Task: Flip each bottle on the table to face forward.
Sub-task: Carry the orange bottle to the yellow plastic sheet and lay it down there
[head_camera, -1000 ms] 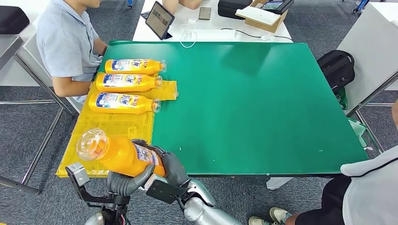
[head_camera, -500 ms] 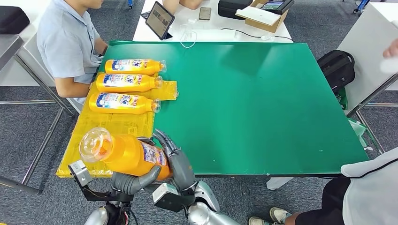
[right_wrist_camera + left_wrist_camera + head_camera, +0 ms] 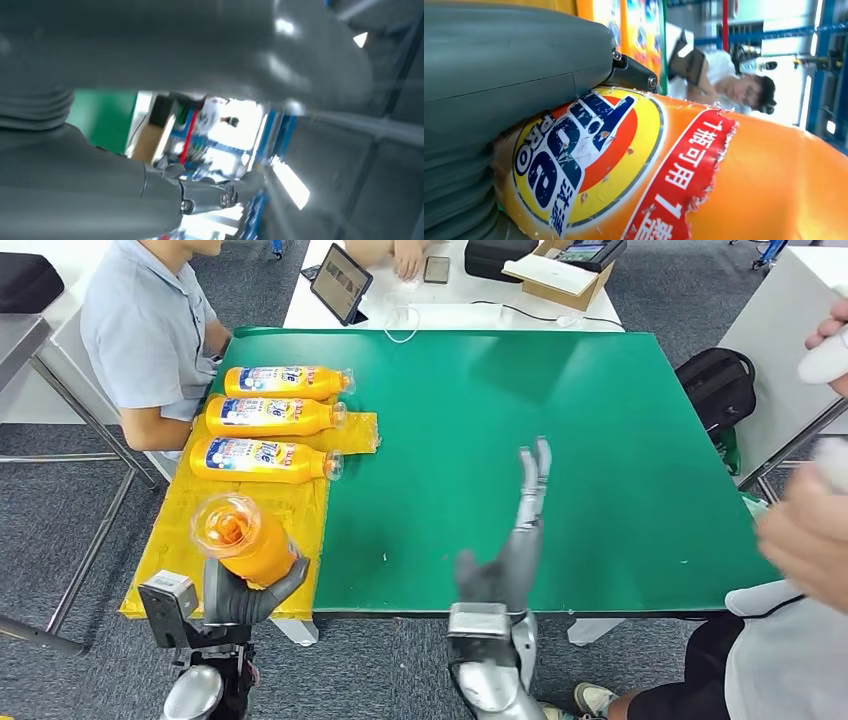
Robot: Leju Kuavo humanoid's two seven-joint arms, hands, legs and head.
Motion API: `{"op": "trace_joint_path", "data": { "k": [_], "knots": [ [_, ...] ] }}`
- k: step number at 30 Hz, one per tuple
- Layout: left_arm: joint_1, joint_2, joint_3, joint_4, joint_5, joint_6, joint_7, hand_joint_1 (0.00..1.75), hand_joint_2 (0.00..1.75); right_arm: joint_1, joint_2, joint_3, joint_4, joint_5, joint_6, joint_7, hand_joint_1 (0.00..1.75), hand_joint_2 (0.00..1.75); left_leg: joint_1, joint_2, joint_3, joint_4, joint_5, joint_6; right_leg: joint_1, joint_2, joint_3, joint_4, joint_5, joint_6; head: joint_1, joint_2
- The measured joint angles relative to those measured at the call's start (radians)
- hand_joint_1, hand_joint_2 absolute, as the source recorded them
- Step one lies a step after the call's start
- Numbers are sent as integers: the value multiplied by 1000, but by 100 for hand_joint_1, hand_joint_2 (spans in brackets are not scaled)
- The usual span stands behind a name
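Observation:
My left hand (image 3: 240, 595) grips an orange detergent bottle (image 3: 241, 537) above the near left corner of the table, its clear end pointing up toward the camera. The left wrist view shows that bottle's label (image 3: 589, 155) close up, with my thumb (image 3: 519, 65) pressed across it. My right hand (image 3: 518, 530) is raised over the near middle of the green table (image 3: 560, 460), fingers straight and apart, holding nothing. Three more orange bottles (image 3: 262, 459) (image 3: 270, 416) (image 3: 285, 382) lie in a row at the far left, labels up, caps pointing right.
A yellow sheet (image 3: 235, 508) covers the table's left strip. One person (image 3: 150, 335) sits at the far left; another person's hands (image 3: 815, 525) reach in at the right edge. A tablet (image 3: 340, 282) and box (image 3: 560, 275) stand on a white table behind.
My right hand let go of the bottle and swung right and up over the table, fingers extended. The left hand turned the bottle more upright and now holds it alone.

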Motion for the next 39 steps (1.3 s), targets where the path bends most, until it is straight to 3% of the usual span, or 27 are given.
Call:
{"op": "trace_joint_path", "data": {
  "k": [3, 7, 14, 21, 22, 26, 31, 35, 37, 39],
  "knots": [
    [-13, 2, 20, 37, -71, 45, 16, 175, 175, 16, 10, -41, -24, -35, 0, 0, 0, 0, 0, 0, 0, 0, 0, 0, 0, 0, 0, 0, 0, 0, 0, 0],
    [-68, 11, 32, 144, -362, 199, 52, 175, 175, 19, 15, -47, -24, -82, 1, 0, 0, 0, 0, 0, 0, 0, 0, 0, 0, 0, 0, 0, 0, 0, 0, 0],
    [-229, 25, 69, 437, -700, 330, 159, 175, 175, -10, -11, 53, 24, -193, 3, 0, 0, 0, 1, 0, 0, 0, 1, 0, 0, 0, 0, 1, 0, 0, 0, 0],
    [-384, 59, 62, 728, -1043, 274, 351, 175, 175, -61, -41, 188, 125, -277, 3, 0, 0, 0, 0, 0, 0, 0, 1, 0, 0, 0, 1, 1, 0, 0, 0, 0],
    [-401, 62, 57, 758, -1079, 268, 374, 168, 175, -68, -44, 204, 140, -287, 3, 0, 0, 0, 0, 0, 0, 0, 1, 0, 0, 0, 1, 1, 0, 0, 0, 0],
    [-447, 67, 40, 836, -1159, 231, 425, 66, 175, -88, -53, 255, 189, -322, 3, 0, 0, 0, 0, 0, 3, 0, 1, -1, 0, 0, 4, 1, 0, 0, 0, 0],
    [-486, 66, 39, 880, -1153, 158, 413, 58, 175, -107, -61, 307, 224, -356, 5, 0, 0, 0, 0, -1, 10, -1, 0, -2, 1, 0, 10, 1, -1, -2, 0, 0],
    [-504, 59, 36, 898, -1142, 127, 410, 4, 175, -116, -63, 328, 238, -360, 5, 0, 0, 0, 0, -1, 12, -1, 2, -3, 0, 0, 12, 1, -1, -2, 0, 0],
    [-507, 55, 41, 900, -1084, 87, 370, 0, 175, -120, -63, 336, 247, -365, 7, 0, 0, 0, 0, -1, 13, -1, 2, -3, 0, 0, 13, 1, -1, -2, 0, 0],
    [-505, 46, 61, 893, -945, -12, 279, 0, 175, -124, -63, 345, 257, -372, 12, 0, 0, 0, 0, -2, 14, -1, 2, -3, 0, -1, 14, 1, -1, -2, 0, 0]
  ]
}}
